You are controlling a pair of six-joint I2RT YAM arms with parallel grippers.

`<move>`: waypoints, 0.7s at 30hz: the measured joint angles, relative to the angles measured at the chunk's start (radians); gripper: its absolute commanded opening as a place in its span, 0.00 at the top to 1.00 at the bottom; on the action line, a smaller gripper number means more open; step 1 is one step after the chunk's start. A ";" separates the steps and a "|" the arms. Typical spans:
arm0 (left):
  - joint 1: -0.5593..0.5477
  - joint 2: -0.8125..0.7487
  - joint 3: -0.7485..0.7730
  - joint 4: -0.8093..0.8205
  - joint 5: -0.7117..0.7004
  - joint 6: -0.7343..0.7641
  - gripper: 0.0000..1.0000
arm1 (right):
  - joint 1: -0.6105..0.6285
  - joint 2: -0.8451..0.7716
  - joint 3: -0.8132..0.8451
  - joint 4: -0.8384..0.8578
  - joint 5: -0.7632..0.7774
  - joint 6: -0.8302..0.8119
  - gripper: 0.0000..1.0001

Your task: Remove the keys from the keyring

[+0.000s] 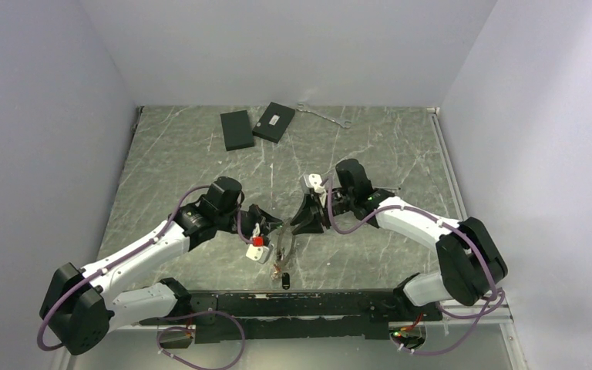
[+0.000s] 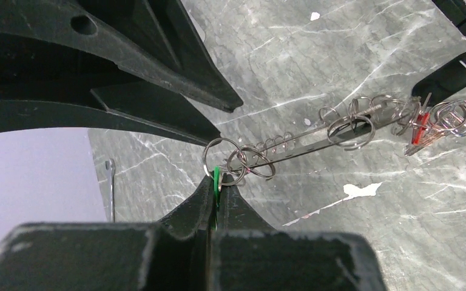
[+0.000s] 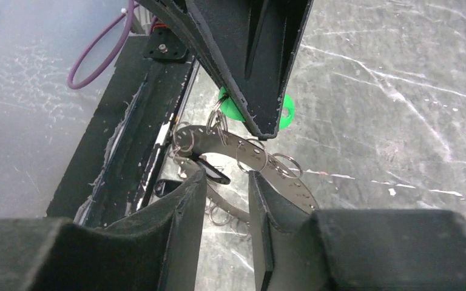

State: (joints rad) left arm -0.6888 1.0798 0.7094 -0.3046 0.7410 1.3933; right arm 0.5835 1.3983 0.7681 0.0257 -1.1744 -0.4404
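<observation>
The keyring (image 3: 252, 150) (image 1: 286, 250) is a flat grey band hung with several small wire rings, held up off the table between my two grippers. My left gripper (image 2: 218, 180) is shut on a green key (image 2: 216, 177) that hangs from the ring's near end. In the left wrist view the ring is edge-on (image 2: 315, 143), with a red key (image 2: 422, 130) at its far end. My right gripper (image 3: 227, 182) is open, its fingertips just short of the ring's band. A black key (image 3: 213, 173) hangs beside its left finger. The green key also shows there (image 3: 286, 113), under the left gripper's fingers (image 3: 249, 66).
Two flat black boxes (image 1: 237, 129) (image 1: 273, 122) lie at the back of the marbled table. A thin silver wrench (image 1: 325, 116) lies to the right of them and also shows in the left wrist view (image 2: 110, 182). The black base rail (image 1: 308, 302) runs along the near edge, just below the ring.
</observation>
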 measured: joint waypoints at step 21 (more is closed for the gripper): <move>0.000 0.000 0.000 -0.002 -0.010 -0.022 1.00 | 0.070 0.002 -0.044 0.240 0.062 0.220 0.64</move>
State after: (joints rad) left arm -0.6888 1.0798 0.7094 -0.3061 0.7315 1.3712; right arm 0.6537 1.4002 0.7238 0.2657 -1.1122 -0.2203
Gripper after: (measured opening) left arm 0.021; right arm 0.347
